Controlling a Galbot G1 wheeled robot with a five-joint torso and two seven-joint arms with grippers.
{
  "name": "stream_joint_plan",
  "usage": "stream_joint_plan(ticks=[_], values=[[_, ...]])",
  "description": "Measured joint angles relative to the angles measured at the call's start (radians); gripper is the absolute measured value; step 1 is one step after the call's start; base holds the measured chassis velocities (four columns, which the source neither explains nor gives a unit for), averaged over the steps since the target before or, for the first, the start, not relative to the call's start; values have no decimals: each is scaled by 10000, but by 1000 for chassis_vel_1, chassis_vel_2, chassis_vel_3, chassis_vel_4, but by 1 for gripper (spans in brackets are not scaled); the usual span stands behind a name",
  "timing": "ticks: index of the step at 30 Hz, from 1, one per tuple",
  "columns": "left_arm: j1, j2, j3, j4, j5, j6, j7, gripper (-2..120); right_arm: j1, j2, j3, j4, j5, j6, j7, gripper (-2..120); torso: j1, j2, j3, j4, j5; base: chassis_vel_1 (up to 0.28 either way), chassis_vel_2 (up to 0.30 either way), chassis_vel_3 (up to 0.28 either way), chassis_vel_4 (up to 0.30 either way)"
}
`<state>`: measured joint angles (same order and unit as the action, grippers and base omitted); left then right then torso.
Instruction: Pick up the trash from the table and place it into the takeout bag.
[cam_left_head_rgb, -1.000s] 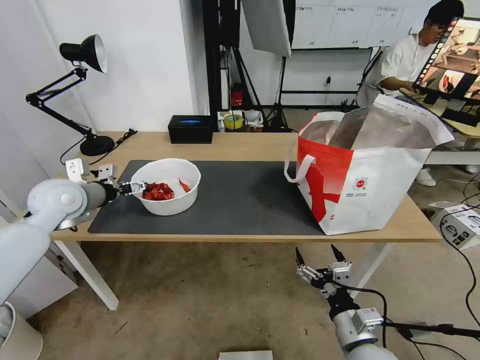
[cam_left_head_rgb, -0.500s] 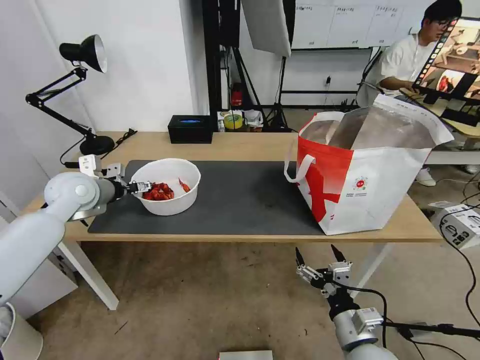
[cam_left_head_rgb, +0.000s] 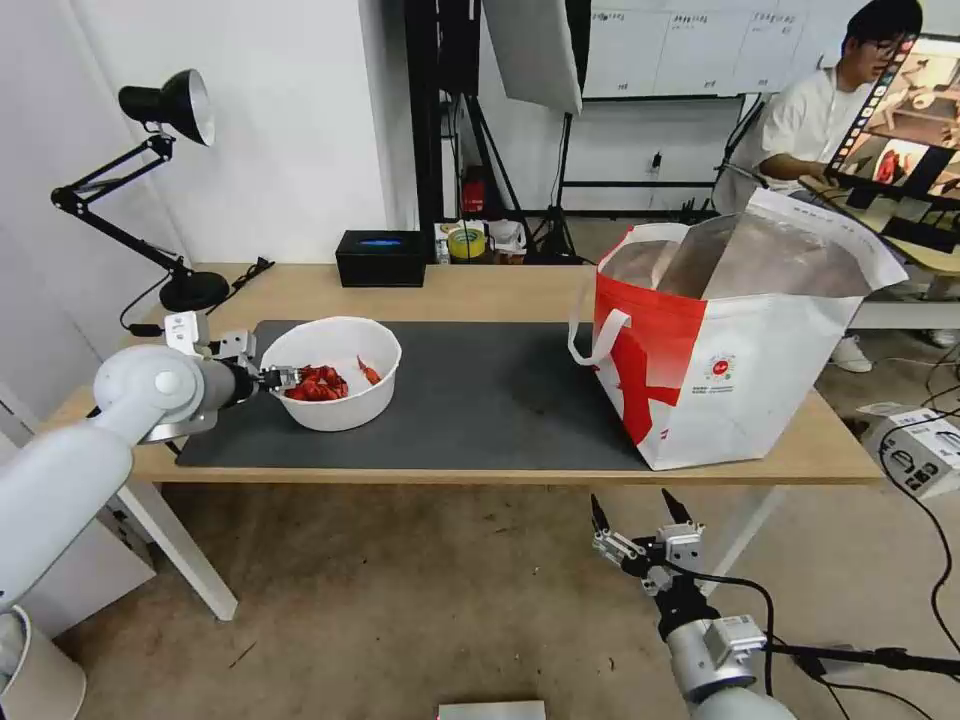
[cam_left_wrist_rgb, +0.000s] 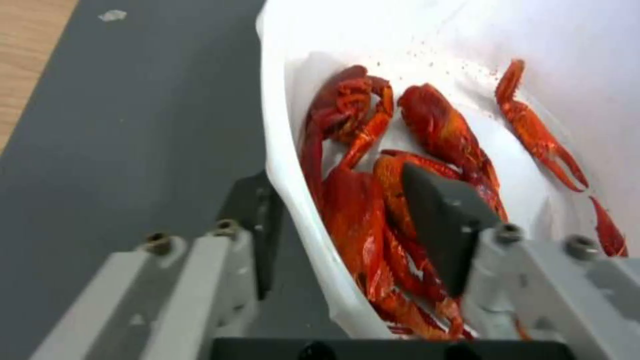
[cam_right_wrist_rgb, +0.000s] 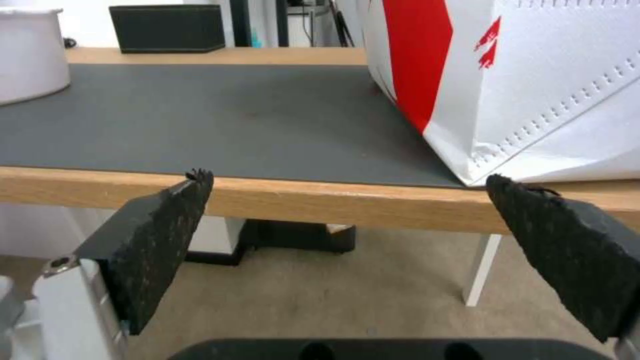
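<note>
Change since earlier: left gripper (cam_left_head_rgb: 283, 378) has dipped a little lower at the near-left rim of the white bowl (cam_left_head_rgb: 345, 400); bowl, bag and right arm have not shifted. I judge the grasp is being set and the lift has not begun.

Head view: the bowl of red crayfish shells (cam_left_head_rgb: 316, 384) stands on the dark grey mat (cam_left_head_rgb: 480, 400) toward the left of the table (cam_left_head_rgb: 470, 290). The takeout bag (cam_left_head_rgb: 730, 370) stands open-mouthed at the right end, well apart from the bowl. The right gripper (cam_left_head_rgb: 643, 513) hangs below the table's front edge, idle, its two black fingers spread wide. A black tissue box (cam_left_head_rgb: 381, 258) sits at the back edge and a desk lamp (cam_left_head_rgb: 165, 110) at the far left.

Left wrist view: what the head camera cannot resolve is plain here. The left gripper (cam_left_wrist_rgb: 340, 200) straddles the bowl's wall (cam_left_wrist_rgb: 293, 200), one finger (cam_left_wrist_rgb: 257, 225) outside over the mat, the other (cam_left_wrist_rgb: 443, 220) inside among the shells. The jaws stand narrow around the rim; whether they already pinch it I cannot tell.

Right wrist view: the right gripper's pads (cam_right_wrist_rgb: 163, 235) are wide apart with nothing between them, facing the table edge, the bag's lower corner (cam_right_wrist_rgb: 533, 100) beyond.
</note>
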<state>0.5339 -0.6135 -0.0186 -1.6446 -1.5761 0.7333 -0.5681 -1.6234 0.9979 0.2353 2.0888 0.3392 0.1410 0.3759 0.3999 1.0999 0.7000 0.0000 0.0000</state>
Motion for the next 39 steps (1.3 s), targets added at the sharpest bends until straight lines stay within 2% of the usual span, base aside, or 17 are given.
stream_joint_plan(ticks=[2,4,6,8,9,11,19,25,31,39], values=[[-16,10,28,-6,1,0,-4,39,0,0,0,0,0,0,0,100,0,0,0,0,0,0,0,0,0],[-30,53,79,-22,2,0,-1,25,0,0,0,0,0,0,0,100,0,0,0,-1,0,0,0,0,0],[-30,68,87,-25,2,1,-1,23,0,0,0,0,0,0,0,100,1,0,0,0,0,0,0,0,0],[-4,106,83,-43,2,2,9,11,0,0,0,0,0,0,0,100,0,0,-1,0,0,0,0,0,0],[-4,106,83,-43,2,2,9,11,0,0,0,0,0,0,0,100,0,0,-1,0,0,0,0,0,0],[78,121,23,-83,3,0,34,1,-1,0,0,0,0,0,0,100,0,0,0,0,0,0,0,0,0],[341,125,-225,-288,7,-35,53,0,0,0,0,0,0,0,0,100,0,0,-1,1,-2,0,0,0,0],[122,128,-445,-784,-236,-131,29,0,0,-1,0,0,0,0,0,100,0,1,0,1,-1,0,0,0,0],[-635,-307,-265,-1238,-481,-188,-404,0,0,0,0,0,0,0,0,100,1,0,0,-1,0,0,0,0,0],[-1726,-546,67,-1371,-964,-196,-714,0,0,0,0,0,1,0,0,100,1,0,0,-1,0,0,0,0,0]])
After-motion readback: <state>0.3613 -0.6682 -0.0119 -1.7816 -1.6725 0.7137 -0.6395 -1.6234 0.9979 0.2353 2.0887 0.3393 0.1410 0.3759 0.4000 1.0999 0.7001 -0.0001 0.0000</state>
